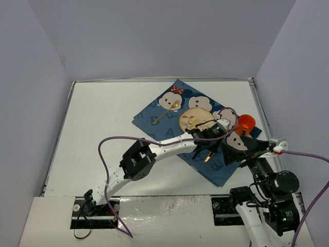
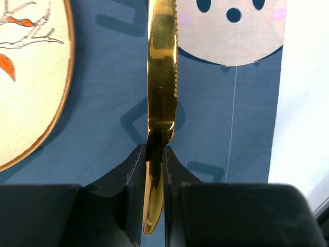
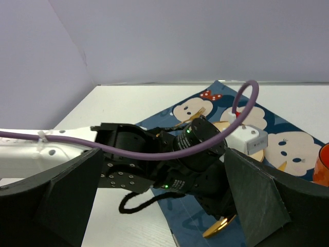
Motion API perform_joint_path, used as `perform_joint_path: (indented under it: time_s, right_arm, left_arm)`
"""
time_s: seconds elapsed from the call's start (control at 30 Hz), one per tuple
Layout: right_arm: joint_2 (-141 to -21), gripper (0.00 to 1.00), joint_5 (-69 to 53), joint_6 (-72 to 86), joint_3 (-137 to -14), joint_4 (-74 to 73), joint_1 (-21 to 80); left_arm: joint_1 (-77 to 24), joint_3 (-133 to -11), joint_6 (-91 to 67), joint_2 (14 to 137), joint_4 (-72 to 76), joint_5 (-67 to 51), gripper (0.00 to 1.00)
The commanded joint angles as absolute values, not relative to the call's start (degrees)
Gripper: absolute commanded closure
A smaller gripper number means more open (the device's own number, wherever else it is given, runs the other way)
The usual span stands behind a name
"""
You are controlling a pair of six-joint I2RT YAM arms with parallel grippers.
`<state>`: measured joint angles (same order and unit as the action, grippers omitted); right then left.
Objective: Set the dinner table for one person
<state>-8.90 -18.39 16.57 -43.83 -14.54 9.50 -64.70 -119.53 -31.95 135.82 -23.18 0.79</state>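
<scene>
Left fingers (image 2: 131, 177) are clamped on a gold knife (image 2: 162, 77), held flat side up over the cloth (image 2: 113, 103), right of the plate (image 2: 31, 82). Right fingers (image 3: 67, 198) are spread wide, empty. The white bench (image 1: 103, 118) fills the overhead frame's centre, under the cloth. The knife should be lowered flat beside the plate, parallel to it, before release.

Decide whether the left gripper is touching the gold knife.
Touching. The left wrist view shows the left gripper with its two black fingers clamped against the gold knife at its handle, no gap either side.
</scene>
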Motion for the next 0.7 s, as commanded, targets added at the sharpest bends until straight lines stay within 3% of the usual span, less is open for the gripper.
perform_joint_path:
  time_s: [0.0, 0.67]
  right_arm:
    - [-6.9, 0.0, -19.0, 15.8, -45.7, -11.1, 9.9]
    - [-5.8, 0.0, -18.1, 15.1, -47.4, -16.1, 9.9]
  left_arm:
    - [-65.4, -124.1, -30.7, 135.6, -19.0, 0.0, 1.0]
    - [-65.5, -129.3, -30.7, 142.2, -18.8, 1.2, 1.0]
